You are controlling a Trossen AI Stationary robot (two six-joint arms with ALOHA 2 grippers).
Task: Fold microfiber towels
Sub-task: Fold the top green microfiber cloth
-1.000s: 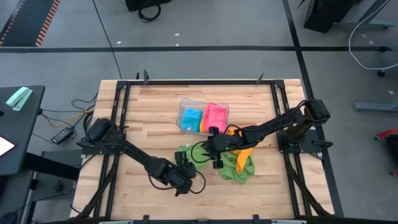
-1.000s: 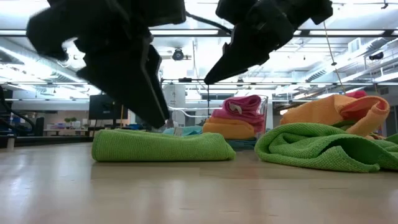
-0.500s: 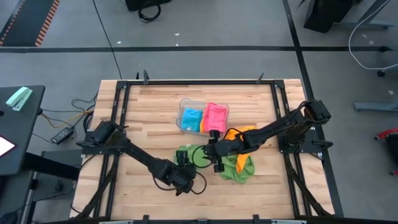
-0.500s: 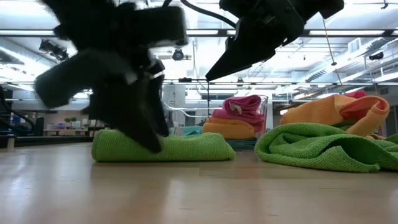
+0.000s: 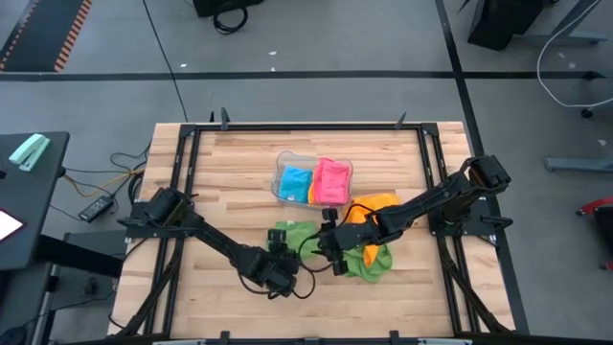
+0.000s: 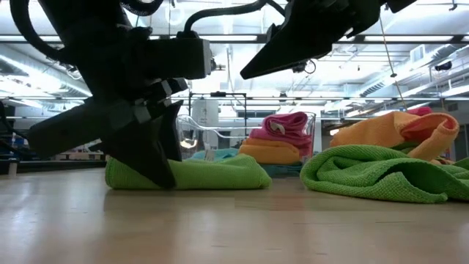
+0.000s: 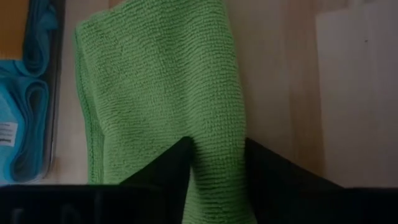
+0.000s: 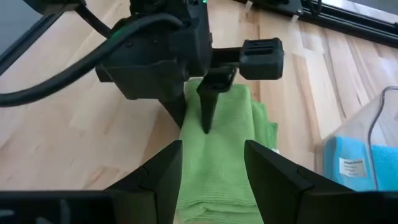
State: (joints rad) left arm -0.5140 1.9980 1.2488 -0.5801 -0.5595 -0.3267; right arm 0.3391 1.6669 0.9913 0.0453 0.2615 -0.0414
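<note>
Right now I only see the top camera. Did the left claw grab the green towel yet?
Observer: Not yet. The left wrist camera shows the green towel between the left gripper's still-open fingers.
Operator: Is the other claw touching it too?
Observer: No. The low camera shows the right gripper open, up in the air above the towel.
Operator: What's under the pink towel?
Observer: An orange towel, seen from the low camera.

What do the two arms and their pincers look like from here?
Both arms are black, slim and jointed, rising from boxy bases at the table's side rails. Black cables loop beside each wrist. The left pincer has two dark wedge-shaped fingers, as does the right pincer. In the right wrist view, the left wrist is a blocky black housing with a thick cable.
</note>
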